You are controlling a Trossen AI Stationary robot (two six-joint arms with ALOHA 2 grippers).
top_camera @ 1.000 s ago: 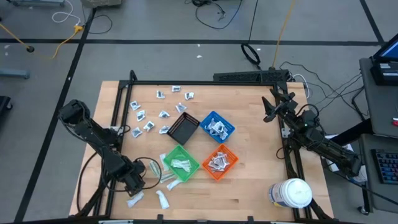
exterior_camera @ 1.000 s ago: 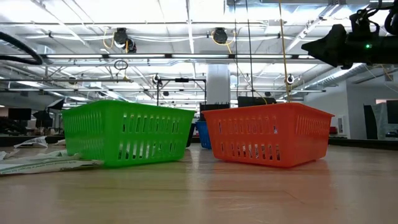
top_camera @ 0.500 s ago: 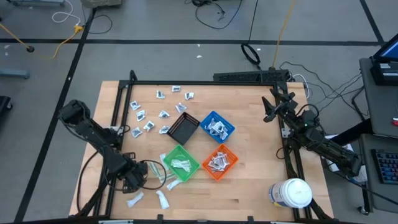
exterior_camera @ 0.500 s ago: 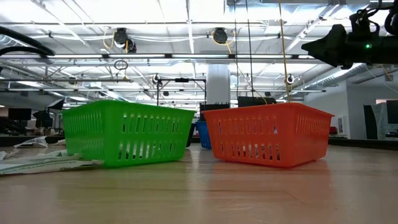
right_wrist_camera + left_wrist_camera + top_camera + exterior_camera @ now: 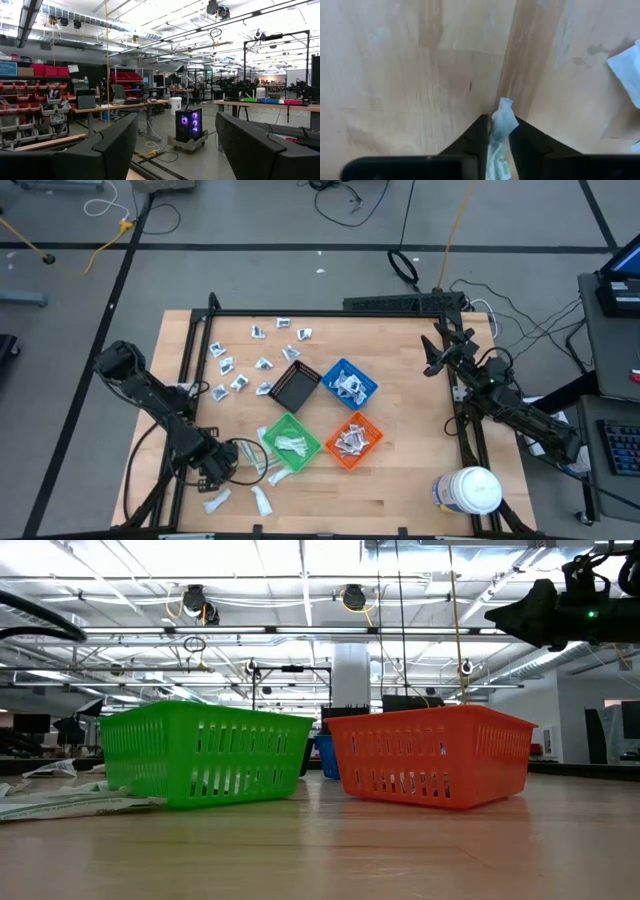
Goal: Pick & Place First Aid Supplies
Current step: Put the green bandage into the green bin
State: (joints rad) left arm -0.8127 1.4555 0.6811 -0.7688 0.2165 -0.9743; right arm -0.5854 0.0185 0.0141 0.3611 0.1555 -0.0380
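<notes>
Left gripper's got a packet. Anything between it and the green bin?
Nothing tall. The left gripper is shut on a packet at the table's near left, and only a few loose packets lie beside the green bin, low enough to pass over.

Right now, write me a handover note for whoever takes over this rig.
Left tool: down at the table's front left, shut on a thin white packet.
Right tool: open, empty, raised at the back right, waiting.
Done: packets already lie in the green bin, blue bin and orange bin.
Left: loose packets scattered at the back left, and a few by the left tool near the front edge. What the black bin holds cannot be seen.
</notes>
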